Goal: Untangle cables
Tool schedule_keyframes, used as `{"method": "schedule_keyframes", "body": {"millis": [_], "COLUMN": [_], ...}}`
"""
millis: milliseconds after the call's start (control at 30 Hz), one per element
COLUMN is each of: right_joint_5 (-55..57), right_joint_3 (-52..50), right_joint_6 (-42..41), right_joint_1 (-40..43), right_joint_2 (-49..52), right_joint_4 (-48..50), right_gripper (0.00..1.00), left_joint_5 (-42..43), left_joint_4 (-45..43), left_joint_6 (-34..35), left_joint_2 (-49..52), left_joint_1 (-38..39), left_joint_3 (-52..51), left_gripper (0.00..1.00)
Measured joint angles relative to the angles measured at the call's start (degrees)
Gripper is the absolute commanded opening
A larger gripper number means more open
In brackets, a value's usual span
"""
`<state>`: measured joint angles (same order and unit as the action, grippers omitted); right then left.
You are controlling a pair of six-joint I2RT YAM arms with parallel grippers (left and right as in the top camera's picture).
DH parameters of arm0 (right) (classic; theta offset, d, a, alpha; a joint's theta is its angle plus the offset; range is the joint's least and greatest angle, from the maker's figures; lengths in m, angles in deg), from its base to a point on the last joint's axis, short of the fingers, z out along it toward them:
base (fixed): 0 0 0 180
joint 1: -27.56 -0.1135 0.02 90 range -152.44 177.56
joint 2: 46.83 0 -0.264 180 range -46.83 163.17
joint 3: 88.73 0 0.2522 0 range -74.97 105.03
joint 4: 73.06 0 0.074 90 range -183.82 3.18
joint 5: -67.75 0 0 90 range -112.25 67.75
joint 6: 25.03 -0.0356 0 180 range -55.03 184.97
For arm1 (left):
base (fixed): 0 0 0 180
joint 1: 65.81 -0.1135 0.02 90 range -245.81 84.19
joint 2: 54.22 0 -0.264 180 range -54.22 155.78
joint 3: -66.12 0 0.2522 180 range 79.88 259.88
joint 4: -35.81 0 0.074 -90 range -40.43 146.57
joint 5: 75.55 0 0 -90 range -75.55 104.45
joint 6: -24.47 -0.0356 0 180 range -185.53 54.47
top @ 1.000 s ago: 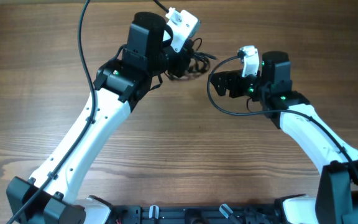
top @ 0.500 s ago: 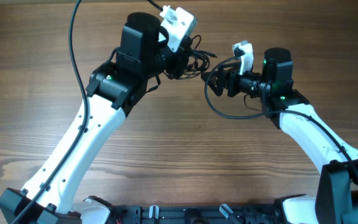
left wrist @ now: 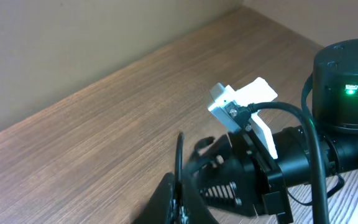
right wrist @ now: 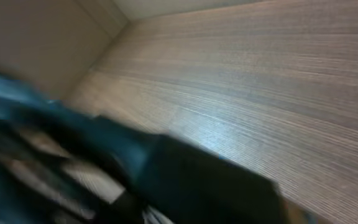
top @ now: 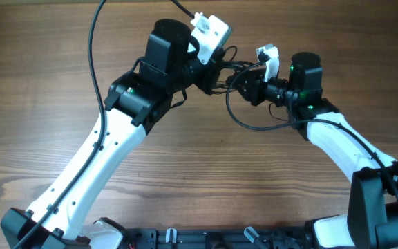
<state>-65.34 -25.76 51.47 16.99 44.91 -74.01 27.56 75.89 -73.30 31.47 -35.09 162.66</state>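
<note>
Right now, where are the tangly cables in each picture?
Overhead: the cables are a dark bunch at the top middle, where the two arms meet.
Left wrist: one thin black cord stands up from the bottom middle.
Right wrist: too blurry to tell.
Shared landmark: the white camera block on the right wrist, which the left wrist view shows right of the middle.

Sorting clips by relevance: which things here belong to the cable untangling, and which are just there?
Part of the job: cables, bunched between the two arms; left gripper; right gripper.
Just there: thick wire along the left arm; wire loop at the right wrist; wooden table.
</note>
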Motion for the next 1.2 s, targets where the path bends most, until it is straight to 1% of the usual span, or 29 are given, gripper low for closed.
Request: {"method": "schedule_keyframes", "body": {"millis": [133,233,433,500,600,633,667,700,767,800,833,967,1033,1200], "right_joint_5": [0.0,1.8,17.3,21.3,22.3,22.3,22.2,21.9,20.4,19.2,18.1,10.8,7.0,3.0], "right_joint_3": [0.0,0.0,0.2,0.2,0.2,0.2,0.2,0.2,0.2,0.2,0.2,0.2,0.2,0.2], "right_joint_6": [0.1,0.1,-1.2,-1.4,-1.4,-1.4,-1.2,-1.2,-1.2,-1.1,-1.1,0.1,0.2,0.2], "right_joint_1": [0.0,-0.1,0.1,1.6,2.9,3.2,3.3,3.3,3.3,3.3,3.3,3.3,3.3,3.3], "right_joint_2": [0.0,0.0,0.2,0.2,0.2,0.2,0.2,0.2,0.2,0.2,0.2,0.2,0.2,-2.2], "right_joint_4": [-0.6,-3.4,-15.1,-16.7,-17.1,-17.1,-17.1,-17.1,-17.0,-16.7,-16.3,-13.6,-12.3,-12.3], "right_gripper": [0.04,0.04,0.04,0.04,0.04,0.04,0.04,0.04,0.04,0.04,0.04,0.04,0.04,0.04], "left_joint_5": [-1.2,-3.3,-6.4,-6.9,-7.3,-7.3,-7.3,-7.3,-7.0,-6.4,-5.7,-2.3,-0.7,4.6], "left_joint_4": [0.0,0.1,0.0,0.5,3.8,4.5,5.4,6.0,6.9,7.0,7.0,7.2,7.4,7.6], "left_joint_6": [0.0,0.0,0.0,0.0,0.0,0.0,0.0,0.1,0.5,0.6,0.5,0.6,0.6,-0.8], "left_joint_2": [0.0,0.0,-0.2,-0.3,-0.7,-0.9,-1.1,-1.2,-1.2,-1.2,-1.2,-0.6,1.1,8.6], "left_joint_1": [0.0,0.0,-1.5,-3.9,-7.0,-7.5,-8.2,-8.5,-8.5,-8.5,-8.5,-8.6,-8.7,-8.7], "left_joint_3": [0.0,0.0,0.1,0.1,0.2,0.2,0.2,0.2,0.2,0.2,0.2,0.3,0.6,0.7], "left_gripper": [0.04,0.04,0.04,0.04,0.04,0.07,0.13,0.23,0.45,0.51,0.54,0.54,0.51,0.49]}}
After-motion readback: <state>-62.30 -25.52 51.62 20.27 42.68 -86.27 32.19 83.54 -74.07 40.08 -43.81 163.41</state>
